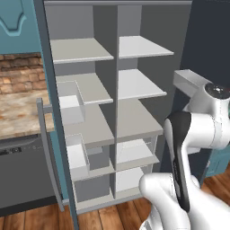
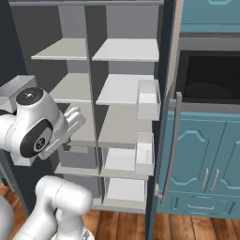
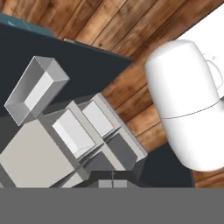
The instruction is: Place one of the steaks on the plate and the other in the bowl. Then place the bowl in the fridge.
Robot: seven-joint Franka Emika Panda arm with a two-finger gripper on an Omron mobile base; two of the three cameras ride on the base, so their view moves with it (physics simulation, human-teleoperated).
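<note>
White arm (image 1: 188, 148) is rising in the foreground of both base views, bent at the elbow, with the hand reaching toward the open fridge (image 1: 105, 112). Gripper (image 2: 75, 117) is sitting at the level of the fridge's middle shelves on the left side in the right base view; its jaws are closed, nothing between them. In the hand view the fingertips (image 3: 112, 181) are showing pressed together at the bottom edge, pointing down at the fridge's lower compartments and the wooden floor (image 3: 105, 22). Fridge is standing open directly ahead, both doors swung out, pale grey shelves (image 1: 139, 85) split by a centre divider. Door bins (image 2: 148, 99) are hanging on the right door, and more bins (image 1: 72, 105) on the left door. Stone bench (image 1: 20, 112) with a brick wall behind is lying left of the fridge. Teal cabinets (image 2: 206, 159) and a dark oven opening (image 2: 211, 77) are standing to the right.
</note>
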